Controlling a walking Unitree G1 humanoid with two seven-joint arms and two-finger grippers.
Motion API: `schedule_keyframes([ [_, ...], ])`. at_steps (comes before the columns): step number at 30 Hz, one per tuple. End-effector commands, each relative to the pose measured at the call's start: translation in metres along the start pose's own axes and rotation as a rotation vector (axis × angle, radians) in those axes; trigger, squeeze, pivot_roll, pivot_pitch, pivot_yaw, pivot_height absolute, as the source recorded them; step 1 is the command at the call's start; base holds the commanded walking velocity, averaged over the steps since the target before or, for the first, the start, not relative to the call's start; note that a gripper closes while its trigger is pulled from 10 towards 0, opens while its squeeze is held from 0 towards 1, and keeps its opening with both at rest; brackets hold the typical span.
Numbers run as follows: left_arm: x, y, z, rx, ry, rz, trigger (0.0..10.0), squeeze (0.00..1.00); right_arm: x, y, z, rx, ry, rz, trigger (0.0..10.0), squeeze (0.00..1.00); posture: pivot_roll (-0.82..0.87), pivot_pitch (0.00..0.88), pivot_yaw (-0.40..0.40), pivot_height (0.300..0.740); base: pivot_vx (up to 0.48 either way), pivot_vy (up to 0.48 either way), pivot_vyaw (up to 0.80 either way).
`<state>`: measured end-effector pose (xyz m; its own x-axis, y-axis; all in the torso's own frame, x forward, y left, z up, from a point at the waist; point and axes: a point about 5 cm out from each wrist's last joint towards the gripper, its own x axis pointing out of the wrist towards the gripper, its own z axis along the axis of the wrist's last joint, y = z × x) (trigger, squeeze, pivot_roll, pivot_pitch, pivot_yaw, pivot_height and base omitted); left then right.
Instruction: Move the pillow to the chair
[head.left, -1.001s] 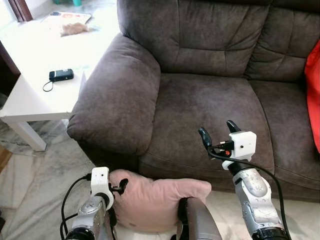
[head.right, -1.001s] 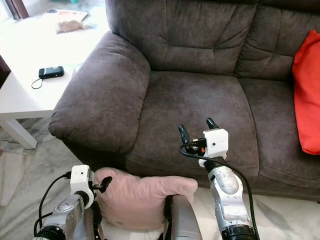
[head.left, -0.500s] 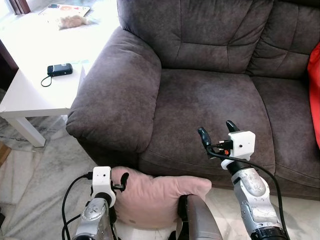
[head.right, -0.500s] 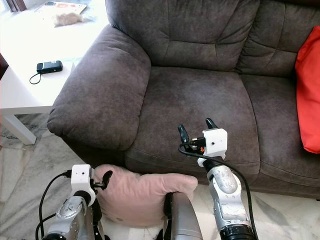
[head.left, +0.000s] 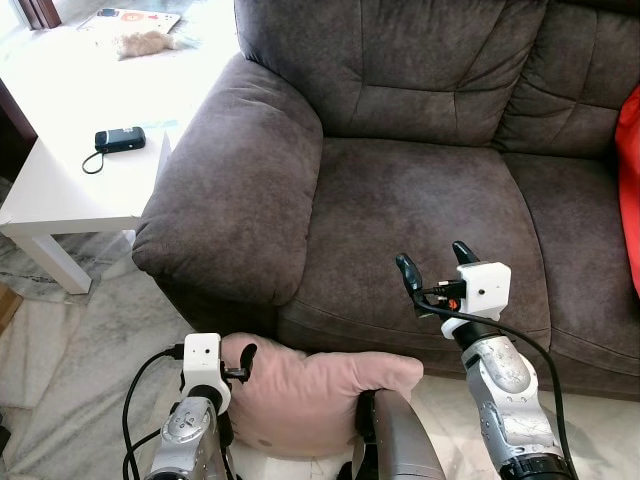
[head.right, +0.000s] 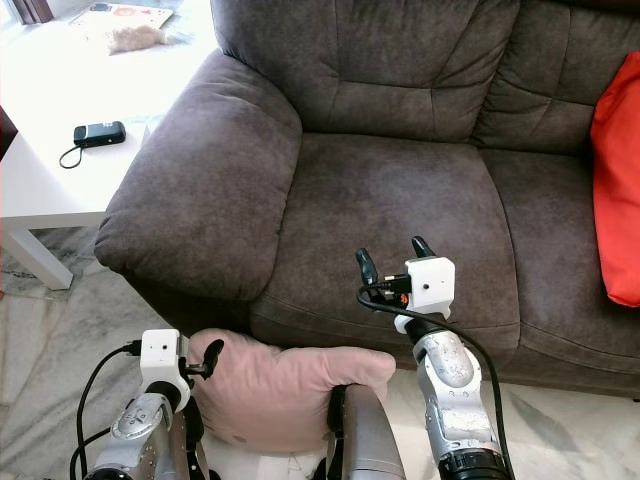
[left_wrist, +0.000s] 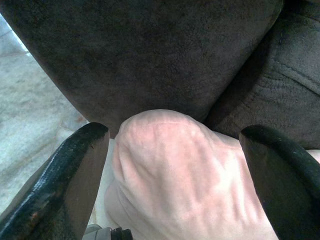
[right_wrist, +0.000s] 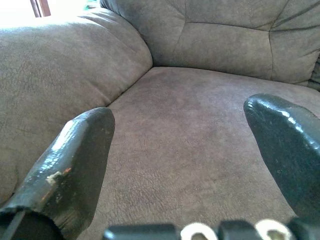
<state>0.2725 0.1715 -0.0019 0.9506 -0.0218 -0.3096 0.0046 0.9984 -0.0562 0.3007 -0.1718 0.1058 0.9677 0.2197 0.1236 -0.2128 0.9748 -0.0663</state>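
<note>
Left gripper (left_wrist: 170, 165) fingers spread wide astride the pink pillow (head.left: 310, 395) for a grab — right gripper (head.left: 436, 263) gaping too, poised above the sofa seat (head.left: 420, 220).

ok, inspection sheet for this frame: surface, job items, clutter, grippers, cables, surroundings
Surface: grey-brown sofa seat, bare, wide armrest on the robot's left.
Job's things: pink pillow low in front of the sofa base, below the armrest; whether it rests on the floor cannot be told.
Clutter: red cushion on the sofa's far right seat.
Grippers: left gripper open, fingers either side of the pillow's corner; right gripper open, raised over the seat's front edge, holding nothing.
Cables: black leads looped along both wrists.
Surroundings: white side table with a small black device; pale marbled floor.
</note>
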Motion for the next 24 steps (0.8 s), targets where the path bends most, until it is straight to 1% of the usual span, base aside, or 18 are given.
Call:
schedule_keyframes([
  [1,-0.0031,-0.0025,-0.0069,-0.001,0.021,-0.007,10.0,0.0,0.0001,-0.002,0.0036,0.011,-0.018,-0.012,10.0,0.0,-0.03,0.143,-0.073,0.564,0.0,0.0,0.0],
  [8,-0.0035,-0.0044,-0.0092,0.0,0.035,-0.013,10.0,0.0,-0.0007,-0.0021,0.0038,0.004,-0.021,-0.001,10.0,0.0,-0.03,0.147,-0.077,0.564,0.0,0.0,0.0],
  [15,-0.0035,-0.0048,-0.0098,-0.003,0.038,-0.016,10.0,0.0,-0.0004,-0.0013,0.0012,0.003,0.0,0.004,10.0,0.0,-0.03,0.151,-0.08,0.564,0.0,0.0,0.0],
  [24,-0.0042,-0.004,-0.0109,-0.004,0.043,-0.015,10.0,0.0,0.0016,-0.0015,0.0024,0.011,-0.003,0.003,10.0,0.0,-0.03,0.151,-0.081,0.514,0.0,0.0,0.0],
])
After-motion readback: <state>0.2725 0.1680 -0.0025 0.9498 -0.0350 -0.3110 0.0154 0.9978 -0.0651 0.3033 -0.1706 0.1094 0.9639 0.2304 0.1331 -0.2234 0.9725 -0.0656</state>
